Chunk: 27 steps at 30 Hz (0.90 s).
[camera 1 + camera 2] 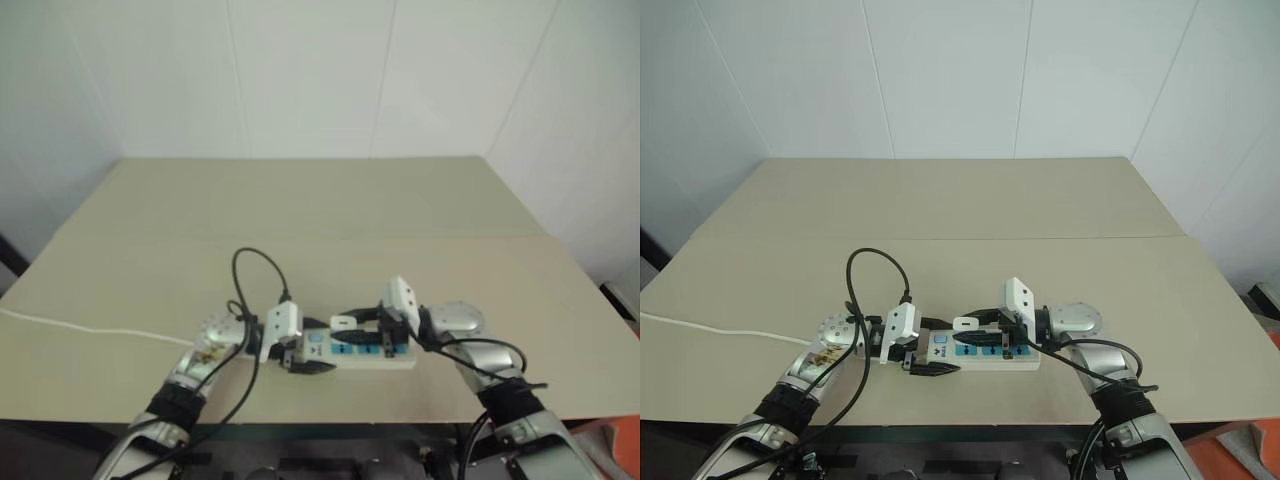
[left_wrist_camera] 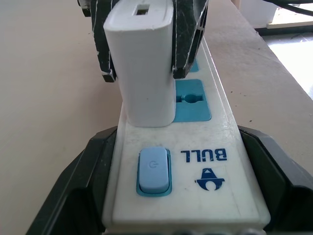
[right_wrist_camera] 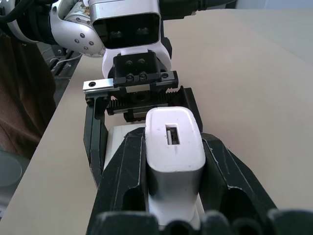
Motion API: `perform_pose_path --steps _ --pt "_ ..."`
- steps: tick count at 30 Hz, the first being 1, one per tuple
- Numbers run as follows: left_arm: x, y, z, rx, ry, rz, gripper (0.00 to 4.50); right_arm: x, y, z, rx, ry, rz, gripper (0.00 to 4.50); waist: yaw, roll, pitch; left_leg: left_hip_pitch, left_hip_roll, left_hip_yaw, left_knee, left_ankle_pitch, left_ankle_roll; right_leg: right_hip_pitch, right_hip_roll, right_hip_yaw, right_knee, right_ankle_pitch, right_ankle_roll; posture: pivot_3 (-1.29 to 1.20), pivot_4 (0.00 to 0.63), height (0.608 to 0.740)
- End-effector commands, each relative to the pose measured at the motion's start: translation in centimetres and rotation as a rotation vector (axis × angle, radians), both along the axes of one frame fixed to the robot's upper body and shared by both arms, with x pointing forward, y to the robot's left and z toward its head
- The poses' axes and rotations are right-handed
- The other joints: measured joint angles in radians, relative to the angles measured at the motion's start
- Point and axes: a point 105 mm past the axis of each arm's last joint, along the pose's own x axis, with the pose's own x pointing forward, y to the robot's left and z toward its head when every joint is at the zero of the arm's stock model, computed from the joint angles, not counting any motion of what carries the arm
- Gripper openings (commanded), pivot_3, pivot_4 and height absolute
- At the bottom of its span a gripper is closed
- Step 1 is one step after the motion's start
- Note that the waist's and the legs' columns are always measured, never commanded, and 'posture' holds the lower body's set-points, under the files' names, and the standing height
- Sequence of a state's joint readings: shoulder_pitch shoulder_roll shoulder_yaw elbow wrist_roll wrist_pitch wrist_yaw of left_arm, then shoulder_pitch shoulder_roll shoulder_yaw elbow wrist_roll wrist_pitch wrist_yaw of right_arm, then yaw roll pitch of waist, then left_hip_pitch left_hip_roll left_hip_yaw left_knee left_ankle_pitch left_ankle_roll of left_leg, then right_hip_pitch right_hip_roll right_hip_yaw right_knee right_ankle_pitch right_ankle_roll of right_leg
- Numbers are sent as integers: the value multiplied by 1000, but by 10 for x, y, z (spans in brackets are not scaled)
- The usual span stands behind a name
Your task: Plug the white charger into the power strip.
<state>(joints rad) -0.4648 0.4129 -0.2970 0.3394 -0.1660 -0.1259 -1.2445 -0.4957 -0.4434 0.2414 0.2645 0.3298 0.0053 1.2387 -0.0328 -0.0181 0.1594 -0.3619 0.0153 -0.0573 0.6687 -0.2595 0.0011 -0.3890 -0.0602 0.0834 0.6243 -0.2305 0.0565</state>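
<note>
The power strip (image 1: 992, 353) lies flat near the table's front edge, its blue socket panels facing up. My left gripper (image 1: 937, 347) is clamped around its switch end, one black finger (image 2: 80, 171) pressing each long side. The white charger (image 2: 144, 73) stands upright on the strip, next to the blue switch (image 2: 154, 171) and beside the first blue panel, its base down against the strip's face. My right gripper (image 3: 172, 139) reaches in from the other side and is shut on the charger (image 3: 173, 147), with a finger (image 2: 188, 39) on each side. The prongs are hidden.
The beige table (image 1: 940, 210) stretches far back to a white wall, with a seam across its middle. A thin white cord (image 1: 80, 327) trails off to the left edge. A black cable loop (image 1: 875, 262) arches above my left wrist. The front edge lies just below the strip.
</note>
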Motion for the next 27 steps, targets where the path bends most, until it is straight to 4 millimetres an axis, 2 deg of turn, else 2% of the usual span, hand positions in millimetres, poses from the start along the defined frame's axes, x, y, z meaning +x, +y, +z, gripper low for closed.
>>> perform_pose_path --steps 1,11,25,26,27 --pt "-4 13 -20 94 43 14 3294 4 -14 -27 -95 72 -72 1150 -5 0 0 1 0 0 0 0 0 1 0 0 0 -1 2 0 150 740" --pt "-4 17 -20 97 42 24 3294 -4 -26 -38 -95 102 -106 1150 -4 0 0 1 0 0 -1 0 0 1 0 1 0 -4 6 0 150 740" --pt "-4 18 -19 99 41 25 3294 -1 -19 -33 -92 111 -82 1150 -4 0 0 2 0 0 -1 0 0 1 0 1 0 -4 6 0 150 740" --pt "-4 18 -19 99 41 26 3294 -1 -19 -33 -92 115 -83 1914 -4 0 0 2 0 0 -1 0 0 1 0 1 0 -4 6 0 150 740" --pt "-4 18 -19 99 41 27 3294 -1 -20 -33 -95 121 -80 2160 -5 -1 0 2 0 0 -1 0 0 1 0 1 0 -4 6 0 150 740"
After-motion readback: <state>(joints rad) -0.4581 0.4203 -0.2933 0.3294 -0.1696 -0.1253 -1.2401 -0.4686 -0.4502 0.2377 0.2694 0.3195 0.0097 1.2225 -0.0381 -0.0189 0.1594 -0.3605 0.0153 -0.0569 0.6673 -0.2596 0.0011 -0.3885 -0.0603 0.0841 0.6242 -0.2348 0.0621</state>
